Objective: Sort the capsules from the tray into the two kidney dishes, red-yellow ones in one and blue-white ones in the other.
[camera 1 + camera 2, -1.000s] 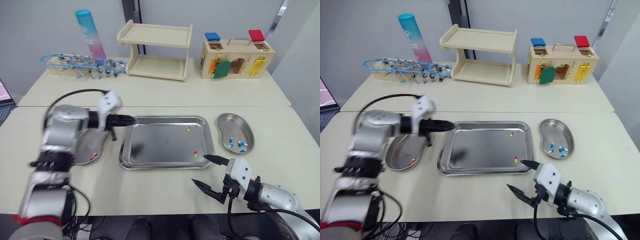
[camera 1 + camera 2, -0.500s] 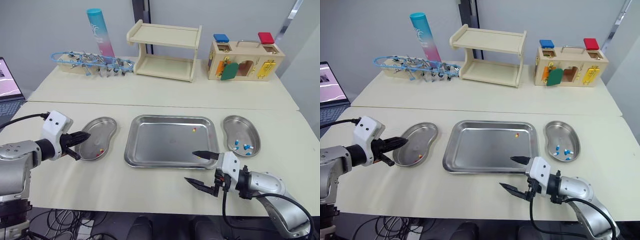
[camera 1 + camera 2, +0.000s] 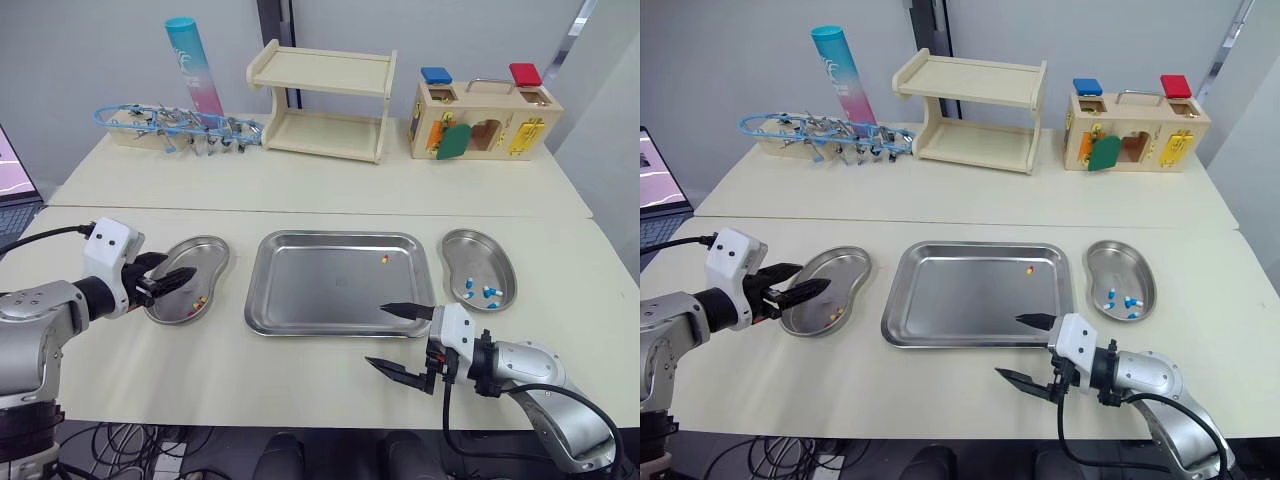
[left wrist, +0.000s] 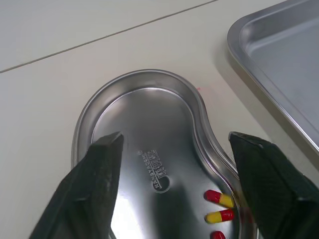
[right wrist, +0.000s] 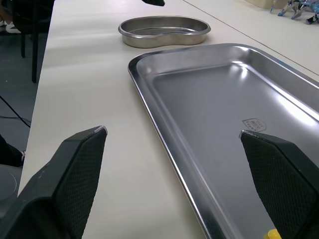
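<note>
Left eye view: left gripper (image 3: 175,276) spread wide, empty, over left kidney dish (image 3: 212,246) at 9 o'clock of tray (image 3: 310,295); red-yellow capsules (image 4: 218,198) inside. Right gripper (image 3: 378,335) agape, empty, one finger overlapping tray's 5 o'clock rim. Capsules at tray's 1 and 4 o'clock. Blue-white capsules (image 3: 486,292) in right kidney dish (image 3: 470,240), 3 o'clock. Wooden shelf (image 3: 320,100), lock box (image 3: 482,118) at 12 o'clock, well apart.

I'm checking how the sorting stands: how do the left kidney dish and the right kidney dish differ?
The left kidney dish holds red-yellow capsules; the right kidney dish holds blue-white capsules. The left gripper hangs open over the left kidney dish, while the right kidney dish has no gripper at it: the right gripper is open at the near edge of the tray. Both are shiny metal, kidney-shaped, flanking the tray.
</note>
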`<state>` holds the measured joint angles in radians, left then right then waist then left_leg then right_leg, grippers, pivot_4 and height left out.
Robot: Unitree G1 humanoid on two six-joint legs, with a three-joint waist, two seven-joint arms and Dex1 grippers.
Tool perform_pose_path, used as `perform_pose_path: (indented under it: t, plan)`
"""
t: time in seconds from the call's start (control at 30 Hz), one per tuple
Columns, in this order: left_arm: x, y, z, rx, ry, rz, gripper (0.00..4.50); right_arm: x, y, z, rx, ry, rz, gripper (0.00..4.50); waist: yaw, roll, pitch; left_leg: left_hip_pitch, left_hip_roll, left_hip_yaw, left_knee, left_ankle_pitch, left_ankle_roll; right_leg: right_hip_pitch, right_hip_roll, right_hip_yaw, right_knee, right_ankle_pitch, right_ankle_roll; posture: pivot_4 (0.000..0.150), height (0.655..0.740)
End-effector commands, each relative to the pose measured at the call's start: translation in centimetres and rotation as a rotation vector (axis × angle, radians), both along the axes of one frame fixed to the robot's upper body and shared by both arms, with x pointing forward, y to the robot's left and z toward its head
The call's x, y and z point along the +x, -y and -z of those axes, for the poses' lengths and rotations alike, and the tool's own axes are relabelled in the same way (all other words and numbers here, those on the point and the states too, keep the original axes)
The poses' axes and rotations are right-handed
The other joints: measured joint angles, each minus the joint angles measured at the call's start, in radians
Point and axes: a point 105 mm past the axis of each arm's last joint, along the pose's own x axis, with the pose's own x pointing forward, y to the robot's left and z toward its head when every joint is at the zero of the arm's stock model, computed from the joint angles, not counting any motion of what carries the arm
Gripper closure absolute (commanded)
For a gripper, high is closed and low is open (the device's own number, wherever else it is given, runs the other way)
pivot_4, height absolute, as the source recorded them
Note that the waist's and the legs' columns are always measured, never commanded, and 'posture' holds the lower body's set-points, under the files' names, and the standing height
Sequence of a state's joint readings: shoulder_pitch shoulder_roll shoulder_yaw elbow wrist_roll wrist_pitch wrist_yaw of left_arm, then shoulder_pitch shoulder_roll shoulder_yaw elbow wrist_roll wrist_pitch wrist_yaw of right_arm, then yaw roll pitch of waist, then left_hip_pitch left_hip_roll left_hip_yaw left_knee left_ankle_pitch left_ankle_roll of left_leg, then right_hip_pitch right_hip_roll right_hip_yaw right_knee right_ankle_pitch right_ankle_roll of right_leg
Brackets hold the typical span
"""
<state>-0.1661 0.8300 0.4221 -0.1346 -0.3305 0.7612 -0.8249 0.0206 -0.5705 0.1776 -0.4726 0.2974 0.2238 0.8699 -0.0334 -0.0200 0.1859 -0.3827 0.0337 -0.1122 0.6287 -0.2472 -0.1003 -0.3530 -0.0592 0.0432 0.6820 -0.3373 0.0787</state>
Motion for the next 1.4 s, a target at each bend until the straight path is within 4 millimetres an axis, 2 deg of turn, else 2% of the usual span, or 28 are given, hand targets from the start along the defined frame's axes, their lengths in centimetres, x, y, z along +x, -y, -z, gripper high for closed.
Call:
perform_pose_path:
  t: [0.03,0.23,0.33,0.4,0.53,0.7,0.77,0.97,1.03,1.17,1.4]
  plan:
    - [-0.7,-0.5,-2.3,0.029,0.077,-0.005,0.03,0.0,-0.2,-0.9,0.024,0.039,-0.012,0.00,0.000,0.000,0.000,0.000,0.000,0.000,0.000,0.000,0.000,0.000,0.000,0.000,0.000,0.000,0.000,0.150,0.7400]
    - [-3.2,-1.7,-3.9,-0.010,0.158,0.021,0.03,0.4,0.6,-1.1,0.007,0.058,0.006,0.00,-0.003,0.000,0.000,0.000,0.000,0.000,0.000,0.000,0.000,0.000,0.000,0.000,0.000,0.000,0.000,0.150,0.7400]
    - [-4.8,-3.5,-3.9,0.016,0.165,-0.009,0.03,0.7,1.4,-1.3,-0.008,0.074,0.026,0.00,-0.002,0.000,0.000,0.000,0.000,0.001,-0.001,0.000,0.000,0.000,0.000,0.001,0.000,0.000,0.000,0.150,0.7400]
    - [-6.7,-6.0,-3.4,0.051,0.162,-0.063,0.03,1.1,2.8,-1.6,-0.035,0.086,0.063,0.00,-0.002,0.000,0.000,0.000,0.000,0.001,-0.001,0.000,0.000,0.000,0.000,0.001,0.000,0.000,0.000,0.150,0.7400]
    - [-8.7,-9.1,-2.4,0.092,0.183,-0.171,0.03,1.1,5.4,-1.7,-0.089,0.091,0.111,0.00,0.001,0.000,0.000,0.001,0.000,0.002,-0.001,0.000,0.000,0.000,0.000,0.001,-0.001,0.000,0.000,0.150,0.7400]
    - [-10.8,-11.4,0.2,0.067,0.146,-0.287,0.03,0.0,9.7,-1.5,-0.190,0.085,0.177,0.00,0.008,-0.001,-0.001,0.000,0.000,0.002,-0.001,0.000,0.000,0.001,-0.002,0.000,-0.002,0.000,0.000,0.150,0.7400]
    - [-11.2,-11.6,0.9,0.056,0.134,-0.306,0.03,-0.2,11.0,-1.4,-0.213,0.082,0.201,0.00,0.004,-0.002,-0.001,0.001,0.000,0.003,-0.001,0.000,0.000,0.001,-0.001,0.001,-0.002,0.000,0.000,0.150,0.7400]
    - [-13.4,-12.7,3.3,0.016,0.086,-0.371,0.03,0.2,17.6,-1.7,-0.300,0.037,0.371,0.00,0.000,-0.003,-0.002,0.002,0.000,0.004,-0.001,0.000,0.000,0.002,-0.001,0.001,-0.001,0.000,0.000,0.150,0.7400]
    - [-13.7,-12.6,3.9,0.011,0.076,-0.375,0.03,0.4,19.1,-1.4,-0.321,0.008,0.405,0.00,0.000,-0.003,-0.002,0.002,0.000,0.004,-0.001,0.000,0.000,0.001,-0.001,0.001,-0.001,0.000,0.000,0.150,0.7400]
    - [-14.1,-12.4,4.4,0.001,0.068,-0.376,0.03,0.3,20.7,-0.9,-0.344,-0.044,0.431,0.00,0.000,-0.004,-0.002,0.002,0.000,0.004,-0.001,0.000,0.000,0.002,-0.001,0.001,-0.001,0.000,0.000,0.150,0.7400]
    - [-14.8,-12.3,4.4,0.010,0.052,-0.362,0.03,0.0,21.2,-0.3,-0.372,-0.051,0.406,0.00,0.000,-0.004,-0.002,0.002,0.000,0.004,-0.001,0.000,0.000,0.002,-0.001,0.002,-0.001,0.000,0.000,0.150,0.7400]
